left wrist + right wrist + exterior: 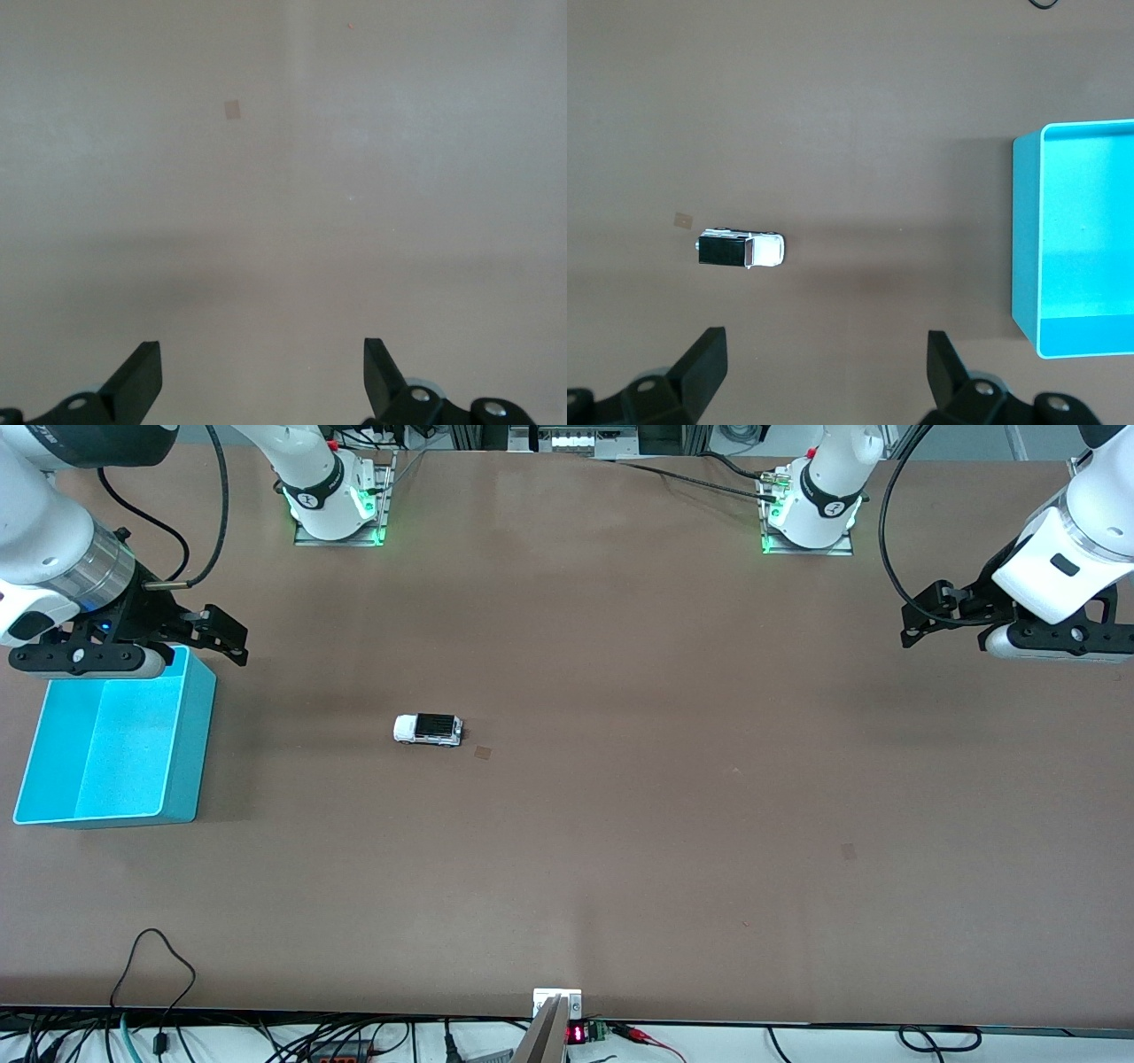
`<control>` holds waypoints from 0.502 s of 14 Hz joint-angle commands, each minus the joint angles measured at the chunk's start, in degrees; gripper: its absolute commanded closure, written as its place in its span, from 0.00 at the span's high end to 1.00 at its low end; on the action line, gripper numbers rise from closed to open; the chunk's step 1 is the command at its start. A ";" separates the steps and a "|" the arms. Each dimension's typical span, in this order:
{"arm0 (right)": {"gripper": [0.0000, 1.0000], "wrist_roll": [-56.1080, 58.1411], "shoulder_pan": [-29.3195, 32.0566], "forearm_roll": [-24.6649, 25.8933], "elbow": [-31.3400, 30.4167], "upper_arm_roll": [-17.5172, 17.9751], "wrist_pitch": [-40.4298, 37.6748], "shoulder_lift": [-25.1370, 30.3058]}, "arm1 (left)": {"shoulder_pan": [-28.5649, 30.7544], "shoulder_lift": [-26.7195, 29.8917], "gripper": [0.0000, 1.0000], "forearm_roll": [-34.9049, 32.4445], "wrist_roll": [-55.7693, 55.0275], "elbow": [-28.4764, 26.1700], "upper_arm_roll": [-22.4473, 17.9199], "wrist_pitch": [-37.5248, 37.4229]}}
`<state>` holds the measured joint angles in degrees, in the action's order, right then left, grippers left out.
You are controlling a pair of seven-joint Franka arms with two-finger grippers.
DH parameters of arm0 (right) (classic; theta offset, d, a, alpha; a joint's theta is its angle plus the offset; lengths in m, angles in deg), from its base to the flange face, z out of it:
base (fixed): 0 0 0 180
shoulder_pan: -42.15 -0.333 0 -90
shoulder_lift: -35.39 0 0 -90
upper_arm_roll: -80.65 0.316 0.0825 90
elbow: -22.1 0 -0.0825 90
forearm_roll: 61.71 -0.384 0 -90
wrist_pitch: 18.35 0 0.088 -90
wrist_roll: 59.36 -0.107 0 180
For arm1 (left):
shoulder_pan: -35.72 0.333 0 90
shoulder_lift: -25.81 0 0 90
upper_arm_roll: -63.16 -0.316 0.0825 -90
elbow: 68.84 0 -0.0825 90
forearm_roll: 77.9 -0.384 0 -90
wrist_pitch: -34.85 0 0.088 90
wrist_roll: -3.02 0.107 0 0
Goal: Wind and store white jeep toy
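The white jeep toy (428,729), with a black ribbed roof, stands on its wheels on the brown table, toward the right arm's end. It also shows in the right wrist view (741,249). My right gripper (226,636) is open and empty, up in the air over bare table beside a turquoise bin (193,753), well apart from the jeep. In its own wrist view the right gripper (827,354) has its jaws spread wide. My left gripper (921,615) is open and empty over bare table at the left arm's end, and its own view (263,363) shows only table.
The turquoise bin is open-topped and empty, and its wall (1023,239) shows in the right wrist view. A small tape patch (482,753) lies beside the jeep. Cables and a small fixture (557,1005) run along the table's near edge.
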<state>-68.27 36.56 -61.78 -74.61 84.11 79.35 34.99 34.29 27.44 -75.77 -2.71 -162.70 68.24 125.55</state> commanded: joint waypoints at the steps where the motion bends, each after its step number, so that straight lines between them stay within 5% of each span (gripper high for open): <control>1: 1.00 -0.76 -0.74 0.15 0.11 -0.03 -0.84 0.66 | -0.07 -0.75 1.00 0.94 -0.68 4.37 0.28 -4.56; 7: 1.00 0.29 -1.18 -0.02 -0.41 -0.03 -0.93 -0.03 | -0.68 -2.16 1.00 0.85 -0.77 4.74 0.63 -5.89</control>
<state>-68.24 35.77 -61.78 -74.75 84.11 79.14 34.97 33.86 26.90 -75.74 -2.84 -160.07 68.64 120.99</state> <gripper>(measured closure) 0.000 0.000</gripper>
